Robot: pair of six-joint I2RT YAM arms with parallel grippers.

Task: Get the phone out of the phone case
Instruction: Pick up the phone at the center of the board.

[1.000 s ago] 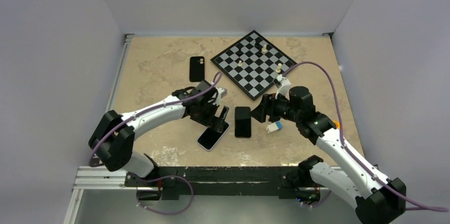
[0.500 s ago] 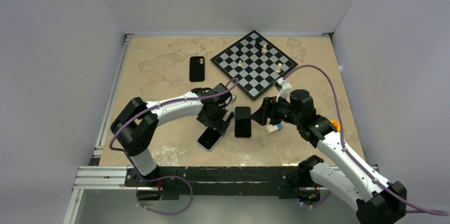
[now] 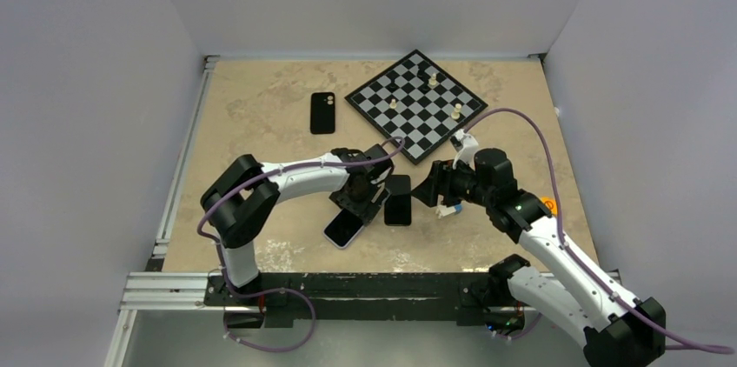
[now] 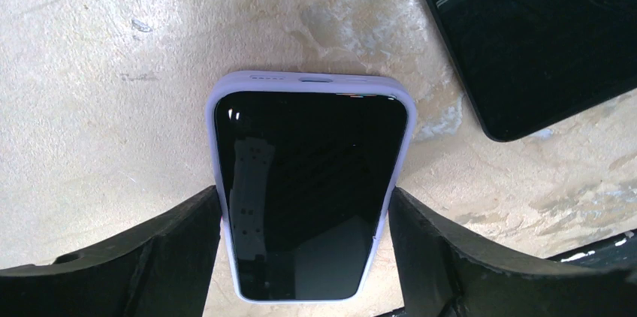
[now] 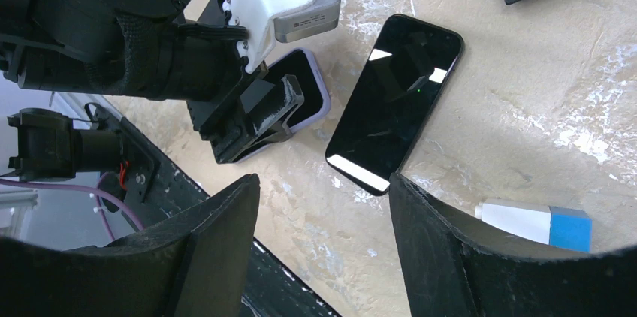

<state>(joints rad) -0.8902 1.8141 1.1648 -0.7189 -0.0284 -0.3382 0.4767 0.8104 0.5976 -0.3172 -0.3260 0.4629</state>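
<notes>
The left gripper (image 3: pixel 359 202) sits astride the cased phone (image 4: pixel 308 189) on the table (image 3: pixel 261 123).
Its fingers (image 4: pixel 173 249) lie against the long sides of the lilac case (image 4: pixel 212 118), phone inside, screen up; whether they squeeze it I cannot tell. The right gripper (image 5: pixel 323 257) hangs part open and empty above a bare black phone (image 5: pixel 394 103).

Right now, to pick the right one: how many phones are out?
3: lavender-cased phone at the left gripper, black phone beside it, dark phone left of the chessboard.
</notes>
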